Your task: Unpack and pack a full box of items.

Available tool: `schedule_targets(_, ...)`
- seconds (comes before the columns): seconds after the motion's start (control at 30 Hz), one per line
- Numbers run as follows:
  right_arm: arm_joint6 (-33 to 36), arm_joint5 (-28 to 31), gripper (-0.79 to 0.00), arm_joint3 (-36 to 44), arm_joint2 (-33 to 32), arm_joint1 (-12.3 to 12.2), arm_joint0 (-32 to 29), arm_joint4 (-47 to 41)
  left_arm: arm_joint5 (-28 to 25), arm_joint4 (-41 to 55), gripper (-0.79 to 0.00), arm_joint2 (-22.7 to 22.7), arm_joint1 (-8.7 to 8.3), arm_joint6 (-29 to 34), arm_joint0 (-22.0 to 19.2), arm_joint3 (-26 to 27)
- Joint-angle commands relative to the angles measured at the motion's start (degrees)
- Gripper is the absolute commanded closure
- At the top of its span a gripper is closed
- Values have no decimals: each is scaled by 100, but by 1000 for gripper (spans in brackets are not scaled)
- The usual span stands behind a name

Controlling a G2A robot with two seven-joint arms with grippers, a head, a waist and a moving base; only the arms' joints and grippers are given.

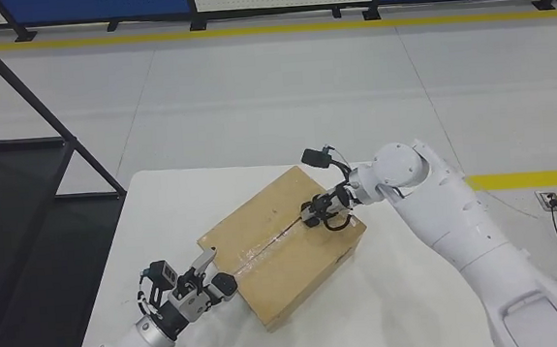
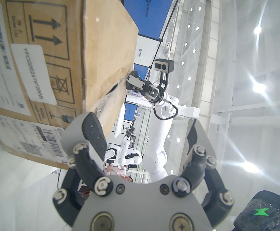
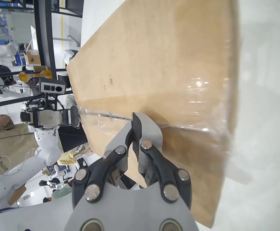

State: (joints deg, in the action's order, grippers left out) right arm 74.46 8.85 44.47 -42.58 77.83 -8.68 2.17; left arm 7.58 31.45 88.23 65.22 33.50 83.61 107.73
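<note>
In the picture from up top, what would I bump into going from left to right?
black metal frame → left gripper → cardboard box → floor socket

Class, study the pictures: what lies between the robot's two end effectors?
The top of the closed box: its clear tape seam runs from the left end effector toward the right end effector, seen in the top view.

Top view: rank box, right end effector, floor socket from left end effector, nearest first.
1. Box, directly beside the left end effector.
2. Right end effector, at the box top's far end.
3. Floor socket, off the table, robot's right.
</note>
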Motion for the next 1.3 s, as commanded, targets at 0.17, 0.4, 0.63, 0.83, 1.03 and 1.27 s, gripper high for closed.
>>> schedule_targets(0.17, 187, -122, 0, 272, 306, 164, 63, 22, -26, 20, -785, 7, -3, -29, 17, 7)
schedule_targets(0.4, -109, -228, 0, 388, 430, 296, 154, 28, -16, 34, -785, -9, -8, -15, -2, -8)
schedule_targets(0.63, 187, -332, 0, 201, 658, 445, 227, 0, -18, 82, -785, 1, -12, -4, -40, -50)
schedule_targets(0.83, 281, -202, 0, 68, 763, 564, 259, -120, -12, 78, -785, -3, -17, 6, -55, -62)
schedule_targets(1.03, 94, -219, 0, -44, 930, 734, 272, -146, -18, 95, -785, 4, -19, -27, -84, -82)
schedule_targets(1.27, 316, 86, 0, -280, 1073, 986, 254, -613, -261, 374, -785, 146, -2, -265, -50, -113)
